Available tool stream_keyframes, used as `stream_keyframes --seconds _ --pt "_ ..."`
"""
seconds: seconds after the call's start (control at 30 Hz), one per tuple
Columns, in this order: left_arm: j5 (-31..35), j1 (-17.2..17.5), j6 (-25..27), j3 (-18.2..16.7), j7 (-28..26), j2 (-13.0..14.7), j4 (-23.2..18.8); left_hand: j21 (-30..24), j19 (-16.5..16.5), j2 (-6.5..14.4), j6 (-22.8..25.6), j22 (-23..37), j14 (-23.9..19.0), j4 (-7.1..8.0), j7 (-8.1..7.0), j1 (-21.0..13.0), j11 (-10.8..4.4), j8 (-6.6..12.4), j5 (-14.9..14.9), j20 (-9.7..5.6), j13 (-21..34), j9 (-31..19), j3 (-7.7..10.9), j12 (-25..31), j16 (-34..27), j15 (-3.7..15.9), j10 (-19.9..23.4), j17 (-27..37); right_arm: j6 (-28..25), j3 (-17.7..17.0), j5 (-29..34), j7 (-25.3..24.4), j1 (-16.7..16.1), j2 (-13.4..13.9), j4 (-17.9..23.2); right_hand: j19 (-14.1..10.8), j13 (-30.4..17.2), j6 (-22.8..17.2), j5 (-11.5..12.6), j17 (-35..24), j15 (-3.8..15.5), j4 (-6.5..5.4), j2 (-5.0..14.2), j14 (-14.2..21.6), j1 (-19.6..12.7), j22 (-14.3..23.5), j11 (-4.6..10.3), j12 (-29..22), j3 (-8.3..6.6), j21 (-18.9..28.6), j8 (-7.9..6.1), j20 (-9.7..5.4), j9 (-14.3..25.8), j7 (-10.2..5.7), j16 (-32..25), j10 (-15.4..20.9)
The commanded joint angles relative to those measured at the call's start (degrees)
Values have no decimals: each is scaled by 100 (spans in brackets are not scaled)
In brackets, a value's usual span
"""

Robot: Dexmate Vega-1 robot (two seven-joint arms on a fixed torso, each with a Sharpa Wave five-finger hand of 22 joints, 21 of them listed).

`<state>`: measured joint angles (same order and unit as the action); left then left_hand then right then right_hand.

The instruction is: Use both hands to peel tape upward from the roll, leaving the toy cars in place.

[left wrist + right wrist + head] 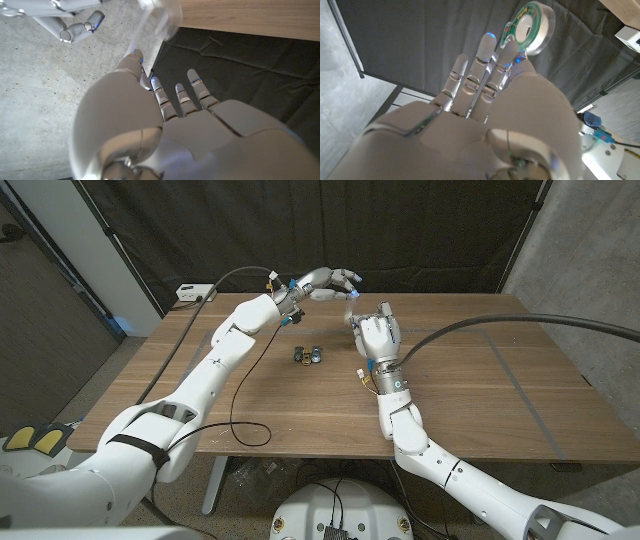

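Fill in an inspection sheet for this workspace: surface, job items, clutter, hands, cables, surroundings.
Surface: wooden table, pale line markings on its top.
Job's things: tape roll, green core, raised in the right hand; clear tape strip runs from it to the left hand; toy cars sit together on the table below.
Clutter: nothing seen.
Hands: right hand grips the roll; left hand pinches the strip, both above the table.
Cables: black cable loops across the table; grey hose feeds the right arm.
Surroundings: black curtain behind, white box at the table's back left corner.
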<state>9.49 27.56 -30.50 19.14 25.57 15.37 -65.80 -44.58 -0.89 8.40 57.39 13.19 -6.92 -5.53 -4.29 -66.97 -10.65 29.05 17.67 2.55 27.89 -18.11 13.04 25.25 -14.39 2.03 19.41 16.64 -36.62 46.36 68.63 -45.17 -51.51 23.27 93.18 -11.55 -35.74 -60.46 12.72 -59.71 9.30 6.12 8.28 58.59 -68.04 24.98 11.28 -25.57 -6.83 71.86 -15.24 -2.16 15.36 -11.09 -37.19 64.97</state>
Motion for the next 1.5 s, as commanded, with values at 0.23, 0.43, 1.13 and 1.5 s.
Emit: stream_keyframes --seconds 0.23,0.43,1.13,1.5 --pt "58 107 281 86 -201 249 -624 -87 70 13 -53 20 32 41 -43 38 -9 59 64 5 52 -331 -33 57 23 213 -55 40 -248 -597 -1619 1730 -474 -93 1167 305 519 1959 -134 969 395 -482 -132 -859 1414 -801 -261 1263 373 23 506 -117 -293 414 1207 -1594" --pt "5 -224 278 161 -13 167 -215 -107 106 2 -85 20 56 52 -88 49 -22 71 84 14 69 -364 -53 58 42 229 -103 47 -303 -771 -2124 1818 -530 -185 1274 448 672 2444 -153 1160 391 -570 -145 -1073 1662 -939 -415 1480 436 26 516 0 -328 551 1458 -2074" --pt "-952 -1364 -409 -584 2231 -506 2207 -55 678 -29 -138 -6 529 143 -211 120 24 143 255 167 103 -479 -196 -128 220 213 -699 52 -332 -891 -3389 2061 -220 -106 1207 832 919 2967 -180 1560 334 -766 -227 -1434 2163 -1106 -642 1487 611 29 420 311 -373 703 1867 -2654" --pt "-775 -1619 -738 -1268 2605 -827 2919 -85 687 -31 -139 -19 547 148 -208 106 31 156 290 161 100 -495 -219 -120 208 241 -679 46 -210 -913 -3741 2027 -185 -1 1234 919 980 3047 -189 1616 305 -809 -257 -1519 2279 -1140 -700 1495 658 30 441 380 -385 810 1927 -2734"
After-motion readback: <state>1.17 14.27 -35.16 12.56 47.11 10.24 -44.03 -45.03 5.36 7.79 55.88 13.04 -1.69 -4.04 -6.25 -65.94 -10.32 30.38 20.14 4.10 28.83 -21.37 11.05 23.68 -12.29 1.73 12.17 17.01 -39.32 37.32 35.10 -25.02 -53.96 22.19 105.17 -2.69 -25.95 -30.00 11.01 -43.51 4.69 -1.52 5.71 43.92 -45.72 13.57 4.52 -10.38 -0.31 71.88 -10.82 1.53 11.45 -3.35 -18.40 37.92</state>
